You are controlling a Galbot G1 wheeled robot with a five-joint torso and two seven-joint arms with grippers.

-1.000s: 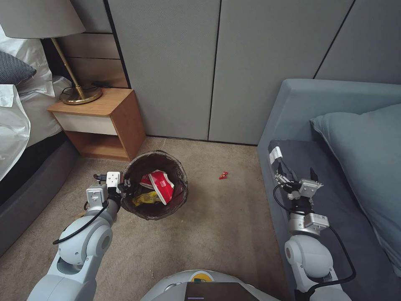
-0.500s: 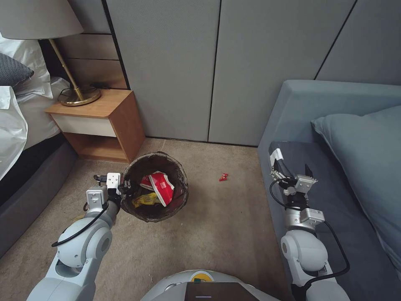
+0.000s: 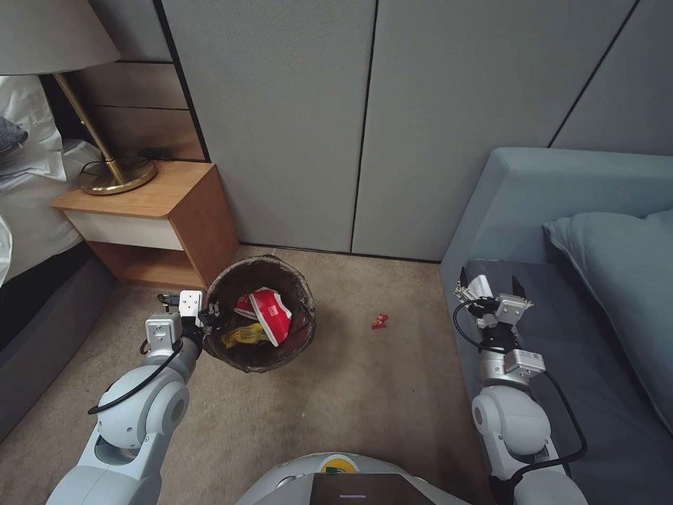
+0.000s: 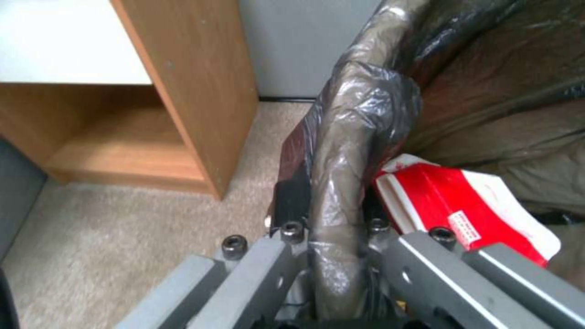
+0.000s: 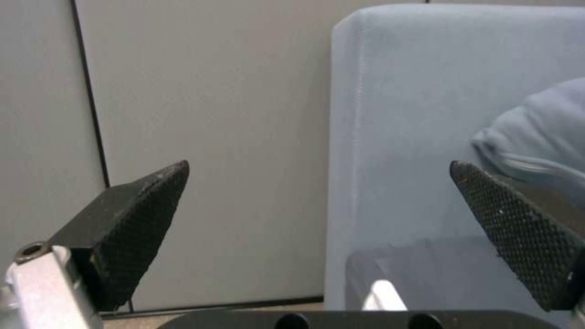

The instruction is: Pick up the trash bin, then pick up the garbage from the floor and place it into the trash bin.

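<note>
My left gripper (image 3: 210, 312) is shut on the near-left rim of the trash bin (image 3: 298, 280), a round bin lined with a dark brown bag. In the left wrist view its fingers (image 4: 286, 205) pinch the bagged rim (image 4: 341, 151). Inside the bin lie a red and white wrapper (image 3: 270, 312) (image 4: 469, 210) and a yellow wrapper (image 3: 242, 335). A small red piece of garbage (image 3: 379, 321) lies on the carpet right of the bin. My right gripper (image 3: 489, 282) (image 5: 320, 201) is open above the sofa seat's left edge, nothing between its fingers.
A wooden nightstand (image 3: 158, 217) with a brass lamp (image 3: 112, 175) stands left of the bin, a bed (image 3: 28, 231) beyond it. A blue-grey sofa (image 3: 561, 210) with a cushion (image 3: 624, 266) fills the right. Grey wall panels (image 3: 364, 126) close the back.
The whole head view has shifted, so the camera has moved. The right arm has drawn slightly in toward the sofa's left edge. The left gripper keeps its hold on the bin rim.
</note>
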